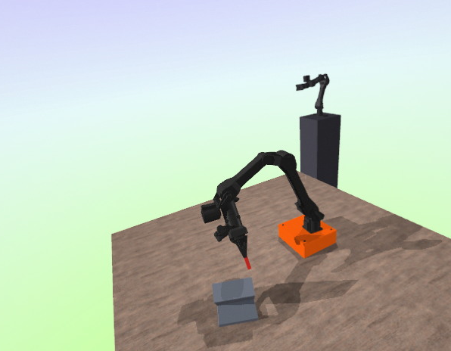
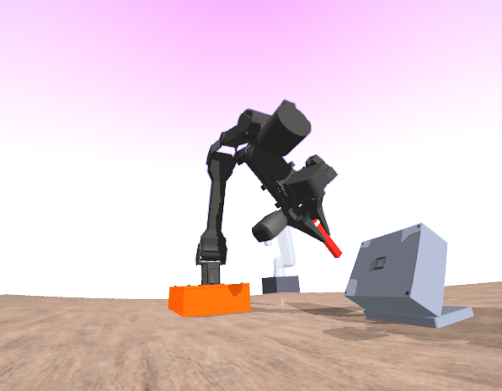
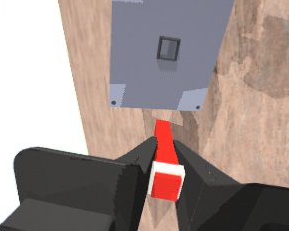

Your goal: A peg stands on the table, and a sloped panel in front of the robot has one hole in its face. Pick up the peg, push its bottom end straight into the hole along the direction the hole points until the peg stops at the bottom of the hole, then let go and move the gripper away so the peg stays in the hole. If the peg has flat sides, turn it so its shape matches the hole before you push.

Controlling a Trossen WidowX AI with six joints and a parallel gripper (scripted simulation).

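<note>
Red peg (image 1: pixel 247 263) (image 2: pixel 332 244) (image 3: pixel 165 144), square-ended with a white band near its upper end, clasped between the closed fingers of the gripper (image 1: pixel 245 256) (image 2: pixel 327 237) (image 3: pixel 163 144). The peg is clear of the table (image 1: pixel 162 265) (image 2: pixel 117 345) (image 3: pixel 95 119), its long axis oblique; in the exterior view it slopes down to the right, its free bottom end pointing toward the gray sloped panel (image 1: pixel 234 289) (image 2: pixel 395 282) (image 3: pixel 140 69). In that view the panel stands right of the orange base (image 1: pixel 305 250) (image 2: pixel 218 301). The rectangular hole (image 2: pixel 380 263) (image 3: pixel 168 48) lies in the panel's face, apart from the peg.
</note>
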